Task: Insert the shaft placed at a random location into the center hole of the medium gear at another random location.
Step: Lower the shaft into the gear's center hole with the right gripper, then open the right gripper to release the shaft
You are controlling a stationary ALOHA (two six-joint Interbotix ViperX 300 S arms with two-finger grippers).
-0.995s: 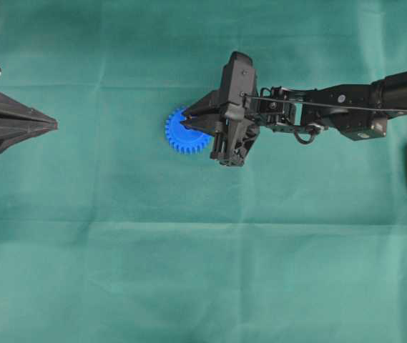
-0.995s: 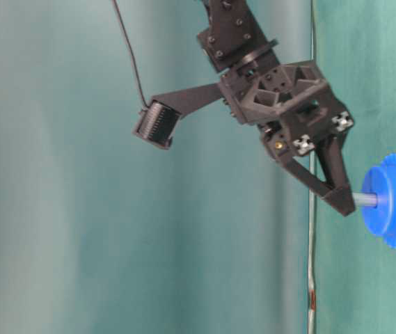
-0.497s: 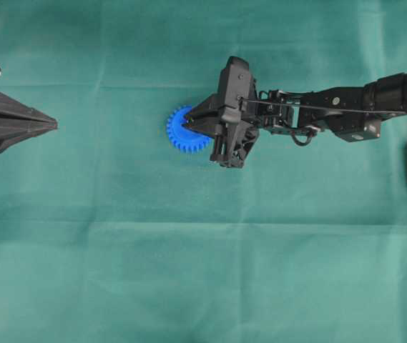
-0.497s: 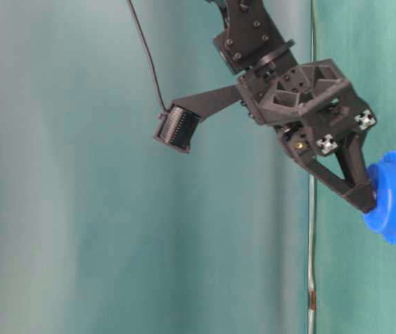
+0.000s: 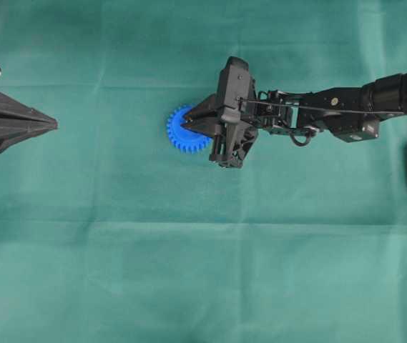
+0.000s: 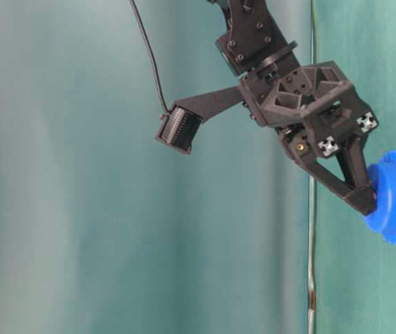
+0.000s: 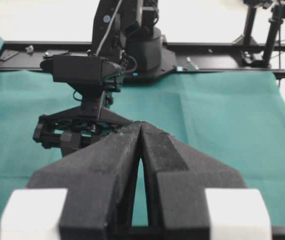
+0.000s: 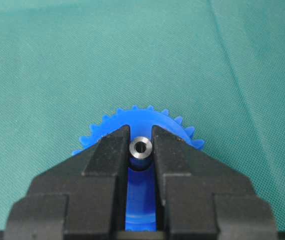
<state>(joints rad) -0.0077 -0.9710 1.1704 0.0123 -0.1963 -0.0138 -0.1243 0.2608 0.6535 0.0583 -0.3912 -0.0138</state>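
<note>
Two hands in sight: the right hand (image 8: 141, 145) grips the shaft (image 8: 141, 148), its tips down on the medium gear (image 5: 182, 133) mid-counter. The left hand (image 7: 140, 131) rests pressed closed, well apart.

No text, label, brand, number or sign can be read in any view. The only markings are small black-and-white checkered patches on the black plastic body of the right end effector (image 6: 362, 197), seen from bench level; they carry no letters or digits.
</note>
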